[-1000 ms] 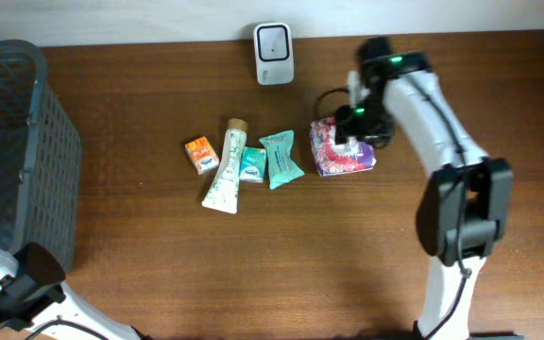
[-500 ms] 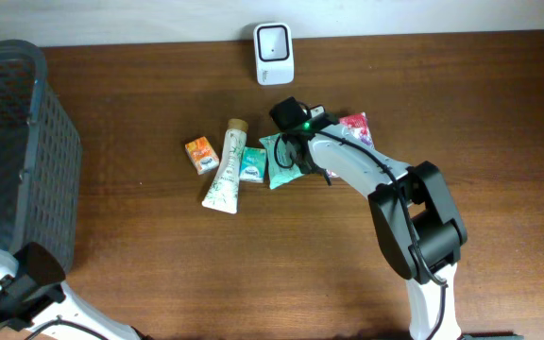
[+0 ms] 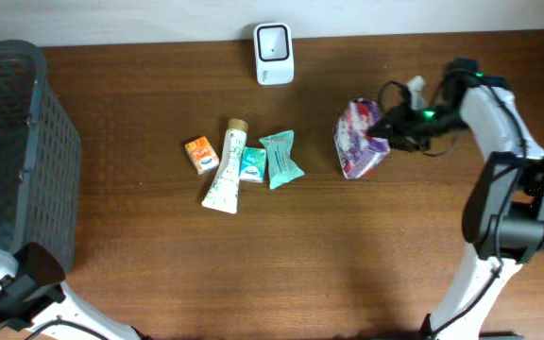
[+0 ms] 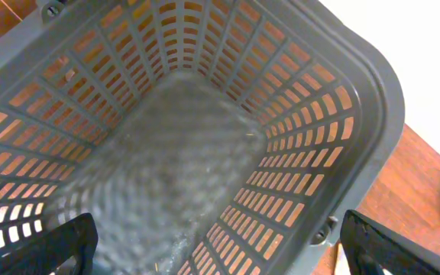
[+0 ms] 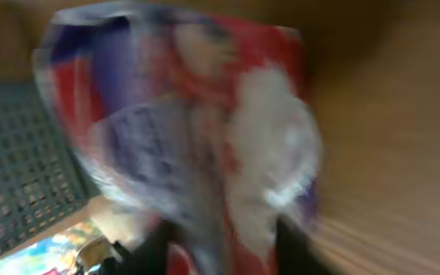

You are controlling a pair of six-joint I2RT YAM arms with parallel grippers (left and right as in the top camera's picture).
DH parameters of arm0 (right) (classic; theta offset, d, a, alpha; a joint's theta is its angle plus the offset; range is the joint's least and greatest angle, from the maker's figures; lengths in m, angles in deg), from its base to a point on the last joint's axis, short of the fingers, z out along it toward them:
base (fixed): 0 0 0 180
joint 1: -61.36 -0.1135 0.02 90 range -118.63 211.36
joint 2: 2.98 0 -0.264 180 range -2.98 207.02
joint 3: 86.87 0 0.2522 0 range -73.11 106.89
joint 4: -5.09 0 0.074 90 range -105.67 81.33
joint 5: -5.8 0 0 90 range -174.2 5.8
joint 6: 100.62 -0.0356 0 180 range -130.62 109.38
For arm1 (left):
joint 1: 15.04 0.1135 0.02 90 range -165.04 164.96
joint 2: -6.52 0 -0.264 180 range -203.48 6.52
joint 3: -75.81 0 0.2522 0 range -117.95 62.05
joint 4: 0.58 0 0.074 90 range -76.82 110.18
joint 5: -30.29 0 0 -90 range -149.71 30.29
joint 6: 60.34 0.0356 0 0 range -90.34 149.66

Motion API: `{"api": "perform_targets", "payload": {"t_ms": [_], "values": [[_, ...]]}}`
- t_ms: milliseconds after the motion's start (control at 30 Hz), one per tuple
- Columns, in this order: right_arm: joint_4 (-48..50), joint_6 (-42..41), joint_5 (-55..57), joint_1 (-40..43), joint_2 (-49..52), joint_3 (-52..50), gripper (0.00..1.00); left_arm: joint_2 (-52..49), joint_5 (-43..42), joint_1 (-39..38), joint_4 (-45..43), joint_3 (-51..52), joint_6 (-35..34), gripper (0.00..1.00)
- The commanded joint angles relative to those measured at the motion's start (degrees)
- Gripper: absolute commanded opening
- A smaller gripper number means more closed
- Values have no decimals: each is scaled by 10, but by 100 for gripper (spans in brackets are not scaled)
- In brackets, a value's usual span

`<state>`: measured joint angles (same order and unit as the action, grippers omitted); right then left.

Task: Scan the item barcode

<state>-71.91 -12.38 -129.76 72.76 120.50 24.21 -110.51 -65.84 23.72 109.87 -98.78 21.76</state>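
The tabletop (image 3: 159, 274) is viewed from high above, straight down, with its whole width taken in. The left wrist view is aimed down into the grey basket (image 4: 357, 114) at close range. The right wrist view is held very near the floral packet (image 5: 182, 130) and is blurred. The basket is shared by all 3 views, the packet by 2, the right wrist and the overhead.

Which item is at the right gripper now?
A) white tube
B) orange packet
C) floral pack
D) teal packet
C: the right gripper is closed on the edge of the floral pack, and that pack fills the right wrist view.
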Motion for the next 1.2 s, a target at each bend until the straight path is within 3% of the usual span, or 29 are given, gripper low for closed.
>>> {"api": "perform_targets", "payload": {"t_ms": [0,33,100,233,367,467,533,600,667,700,767,900,967,1000,1067,1167], "values": [[-48,18,79,57,-6,34,51,9,0,1,0,-4,7,99],[-64,30,77,69,-6,44,57,9,0,1,0,-4,7,99],[-67,73,79,67,-6,45,86,9,0,1,0,-4,7,99],[-2,88,183,56,-5,45,92,9,0,1,0,-4,7,99],[49,86,184,55,0,45,91,9,0,1,0,-4,7,99],[53,86,158,55,30,45,66,9,0,1,0,-4,7,99],[51,86,102,53,62,45,61,9,0,1,0,-4,7,99],[47,86,92,46,92,45,47,9,0,1,0,-4,7,99],[42,86,80,32,100,45,21,9,0,1,0,-4,7,99],[31,86,15,21,97,46,4,9,0,1,0,-4,7,99],[30,86,-93,13,78,66,4,9,0,1,0,-4,7,99],[42,84,-108,-25,8,163,4,9,0,1,0,-4,7,99],[126,83,-108,-65,-33,190,4,9,0,1,0,-4,7,99],[185,48,-107,-85,-48,191,4,9,0,1,0,-4,7,99],[322,-113,-88,-126,-50,190,4,9,0,1,0,-4,7,99],[403,-163,-48,-191,-50,191,4,9,0,1,0,-4,7,99]]}}
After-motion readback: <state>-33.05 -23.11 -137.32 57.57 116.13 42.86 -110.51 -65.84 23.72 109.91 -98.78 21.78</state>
